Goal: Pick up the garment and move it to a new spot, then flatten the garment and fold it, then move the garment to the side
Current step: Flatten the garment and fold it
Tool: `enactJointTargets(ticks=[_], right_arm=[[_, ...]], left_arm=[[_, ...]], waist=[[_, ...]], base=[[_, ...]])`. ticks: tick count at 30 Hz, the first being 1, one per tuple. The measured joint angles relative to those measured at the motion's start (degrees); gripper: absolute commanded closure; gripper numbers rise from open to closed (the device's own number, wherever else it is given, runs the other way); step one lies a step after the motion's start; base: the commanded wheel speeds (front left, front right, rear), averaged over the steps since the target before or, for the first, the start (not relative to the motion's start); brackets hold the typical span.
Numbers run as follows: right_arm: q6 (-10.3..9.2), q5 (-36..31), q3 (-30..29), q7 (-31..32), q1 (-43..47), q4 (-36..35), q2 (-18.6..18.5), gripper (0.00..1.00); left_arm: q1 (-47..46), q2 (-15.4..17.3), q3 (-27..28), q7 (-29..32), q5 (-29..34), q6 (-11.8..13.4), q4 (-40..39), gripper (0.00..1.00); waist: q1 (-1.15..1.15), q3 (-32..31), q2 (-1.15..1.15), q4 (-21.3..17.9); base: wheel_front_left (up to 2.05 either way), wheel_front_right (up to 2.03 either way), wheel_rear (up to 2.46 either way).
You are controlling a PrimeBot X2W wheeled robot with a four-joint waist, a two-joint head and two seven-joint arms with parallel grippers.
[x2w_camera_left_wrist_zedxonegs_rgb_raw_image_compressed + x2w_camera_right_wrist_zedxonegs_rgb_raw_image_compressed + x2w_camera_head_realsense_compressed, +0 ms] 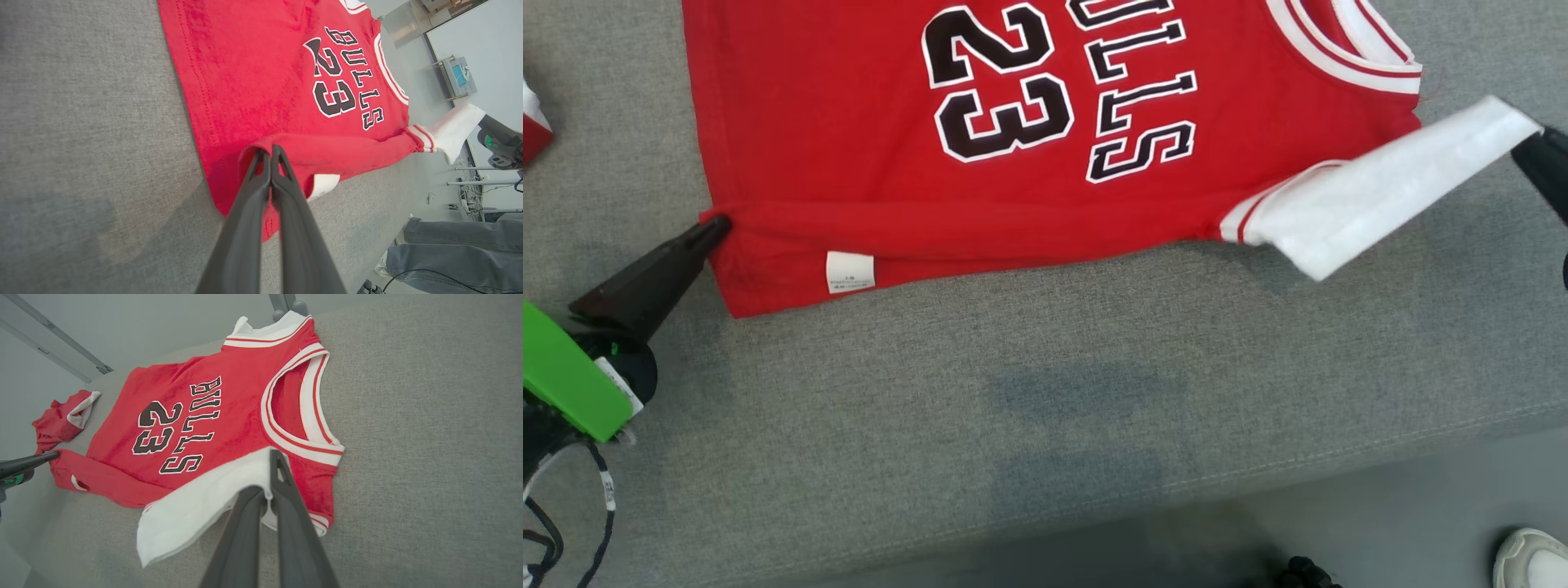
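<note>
A grey upholstered surface (1045, 392) carries the red garment (849, 122), spread flat with its printed front up and its near side edge folded over. Its white sleeve (1372, 196) is lifted off the surface, pinched at the end by the right gripper (1531, 151). The left gripper (715, 229) is clamped on the folded edge at the hem corner, near a small white label (849, 272).

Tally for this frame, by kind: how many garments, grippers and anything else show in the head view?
Garments: 2, the red jersey and a red-and-white piece at the left edge
Grippers: 2, left gripper and right gripper, both shut on the jersey
Shoes: 1, a person's white shoe
Total: 5
</note>
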Motion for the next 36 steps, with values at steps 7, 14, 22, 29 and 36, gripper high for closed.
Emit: enactJointTargets(ticks=[7, 14, 22, 29, 36], right_arm=[[-0.62, 1.0, -0.3, 3.6, -8.0, 3.0, 0.5, 1.0], [-1.53, 0.7, 1.7, 7.0, -14.2, 6.2, 1.8, 1.0], [-1.98, -1.4, 4.6, 9.6, -20.8, 10.9, 4.6, 1.0], [-1.97, -3.5, 5.9, 10.8, -25.6, 13.6, 6.2, 1.0], [-1.92, -5.1, 7.1, 11.3, -28.0, 16.8, 7.3, 1.0]], left_arm=[[-5.2, 0.2, 0.6, 3.5, -1.9, 2.0, 1.1, 1.0], [-9.6, -0.4, -0.6, 6.4, -1.9, 3.8, 2.6, 1.0], [-15.5, -2.4, -0.9, 7.7, -1.8, 4.6, 5.1, 1.0], [-17.4, -3.8, -1.9, 8.6, -1.7, 4.9, 6.7, 0.96], [-18.9, -5.5, -3.5, 8.7, -1.0, 4.8, 8.0, 0.91]], waist=[[0.0, 3.0, 0.0, 0.5], [0.0, 5.1, 0.0, 1.5], [0.0, 6.8, 0.0, 2.9], [0.0, 7.6, 0.0, 3.2], [0.0, 7.7, 0.0, 3.4]], base=[[0.0, 0.0, 0.0], [0.0, 0.0, 0.0], [0.0, 0.0, 0.0], [0.0, 0.0, 0.0], [0.0, 0.0, 0.0]])
